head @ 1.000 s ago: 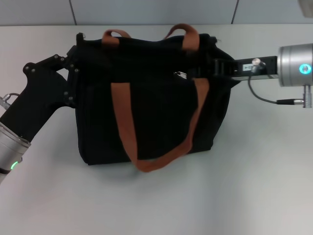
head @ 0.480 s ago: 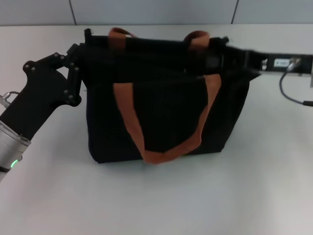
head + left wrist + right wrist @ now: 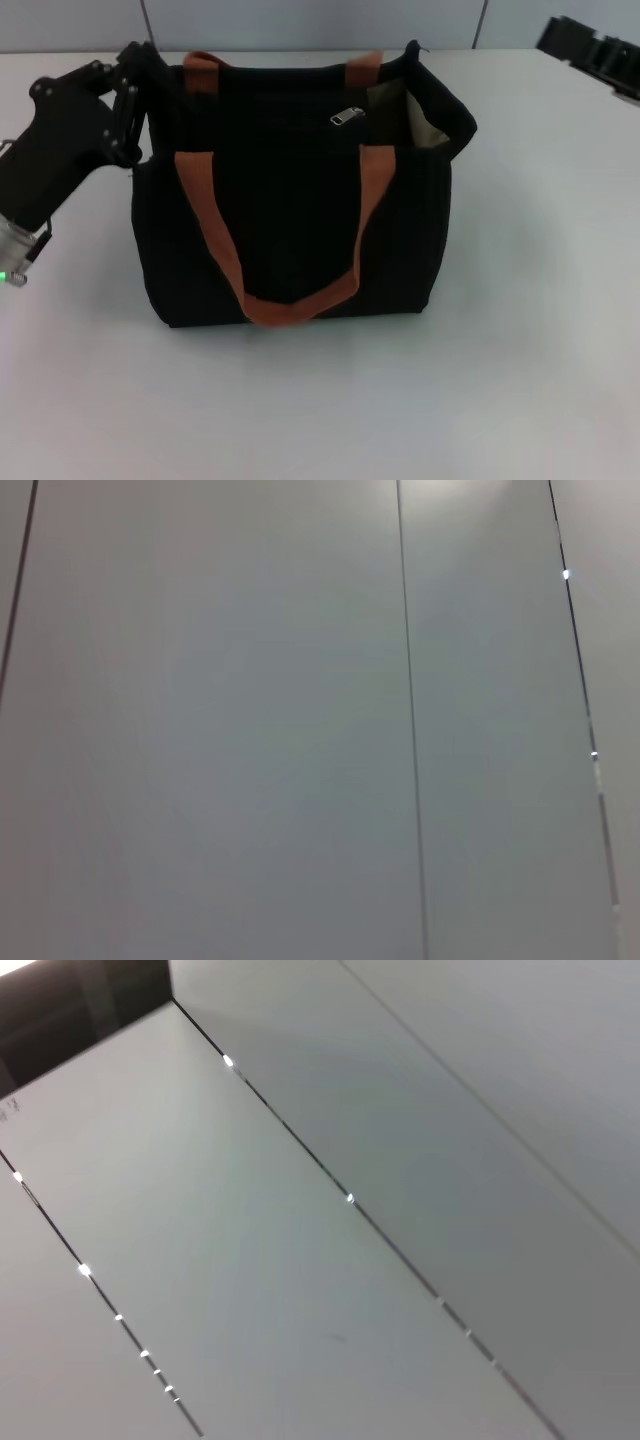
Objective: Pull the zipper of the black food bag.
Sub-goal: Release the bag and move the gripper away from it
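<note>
The black food bag [image 3: 290, 220] stands upright in the middle of the white table in the head view. Its rust-orange strap handles [image 3: 300, 300] hang down the near face. The silver zipper pull tab [image 3: 347, 116] lies on the top edge, right of centre. To its right the top gapes and shows the pale lining [image 3: 405, 108]. My left gripper [image 3: 148, 68] is shut on the bag's top left corner. My right gripper [image 3: 590, 45] is far off at the back right, clear of the bag. Neither wrist view shows the bag.
The white table [image 3: 520, 330] spreads around the bag. A grey panelled wall [image 3: 300, 20] runs behind the table. The left wrist view shows only grey panels [image 3: 250, 730], and the right wrist view [image 3: 400, 1160] shows them with a dark patch and a bright light at the top left.
My right gripper has left the bag's right end and drawn back to the far right. The bag has shifted left with my left gripper, and its right end now gapes open.
</note>
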Controlling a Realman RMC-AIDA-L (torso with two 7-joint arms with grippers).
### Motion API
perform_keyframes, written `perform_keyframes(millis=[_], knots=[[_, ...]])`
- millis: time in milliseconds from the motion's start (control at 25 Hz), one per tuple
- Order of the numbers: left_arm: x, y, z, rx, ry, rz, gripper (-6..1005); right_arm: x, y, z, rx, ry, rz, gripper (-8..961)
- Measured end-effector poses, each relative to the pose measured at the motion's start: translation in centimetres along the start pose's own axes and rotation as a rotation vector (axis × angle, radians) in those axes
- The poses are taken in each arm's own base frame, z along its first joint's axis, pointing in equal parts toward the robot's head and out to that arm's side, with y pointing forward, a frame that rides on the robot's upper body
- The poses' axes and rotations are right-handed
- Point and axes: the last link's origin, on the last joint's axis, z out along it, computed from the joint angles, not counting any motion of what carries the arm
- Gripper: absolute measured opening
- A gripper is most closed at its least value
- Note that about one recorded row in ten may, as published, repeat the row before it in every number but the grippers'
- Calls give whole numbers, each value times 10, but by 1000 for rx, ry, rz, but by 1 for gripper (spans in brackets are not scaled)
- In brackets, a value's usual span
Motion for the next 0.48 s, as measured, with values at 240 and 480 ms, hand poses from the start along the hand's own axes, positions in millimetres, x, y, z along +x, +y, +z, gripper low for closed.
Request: perform_keyframes(millis=[240,480], knots=[[9,-12,16,-80,-50,-86,21,13,-2,-7,12,4,-49,296],[28,-32,22,-68,-47,-196,124,20,-4,-6,15,57,-105,475]])
